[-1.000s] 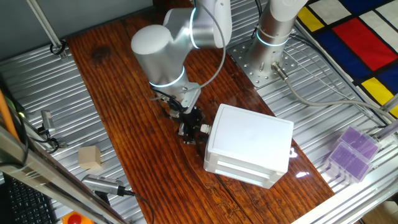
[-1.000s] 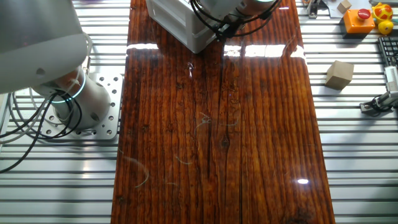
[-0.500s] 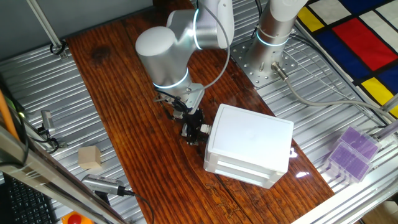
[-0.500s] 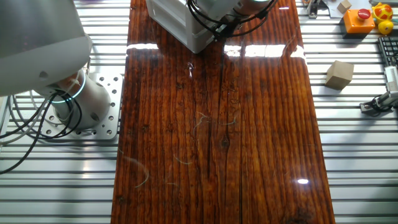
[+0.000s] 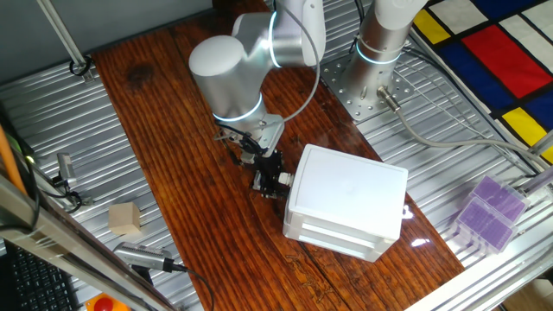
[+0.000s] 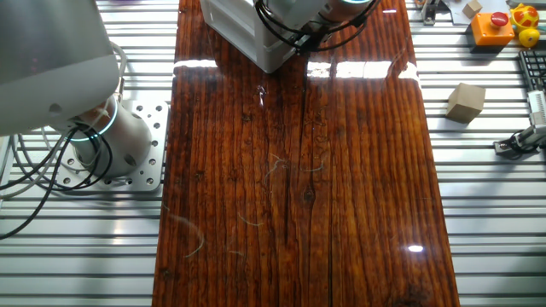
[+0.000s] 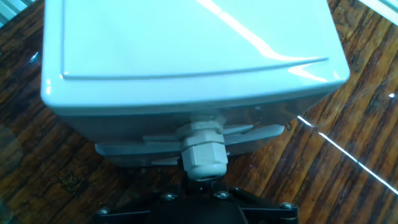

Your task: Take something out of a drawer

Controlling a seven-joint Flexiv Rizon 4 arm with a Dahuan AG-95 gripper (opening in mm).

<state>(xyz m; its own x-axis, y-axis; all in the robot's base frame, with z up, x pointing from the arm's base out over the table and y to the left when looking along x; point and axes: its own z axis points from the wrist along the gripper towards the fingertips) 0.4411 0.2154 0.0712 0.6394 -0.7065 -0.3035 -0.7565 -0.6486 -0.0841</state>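
Note:
The white two-drawer box (image 5: 347, 200) stands on the wooden table. It also shows at the top edge of the other fixed view (image 6: 243, 26). My gripper (image 5: 278, 182) is at the box's front face, low over the table. In the hand view the box's white top fills much of the frame, and its round pale knob (image 7: 202, 152) sits right at my gripper (image 7: 202, 183), whose jaws look closed on the knob's end. The drawer looks pushed in or nearly so. The small yellow object is hidden.
A tan wooden cube (image 5: 124, 218) lies on the metal rail left of the table; it also shows in the other fixed view (image 6: 466, 101). A purple box (image 5: 488, 212) sits at the right. The arm's base plate (image 5: 367, 82) is behind the box. Orange and yellow toys (image 6: 503, 21) lie far off.
The arm moved a little toward the box about a second ago and has held still since. The box and drawer have not visibly moved.

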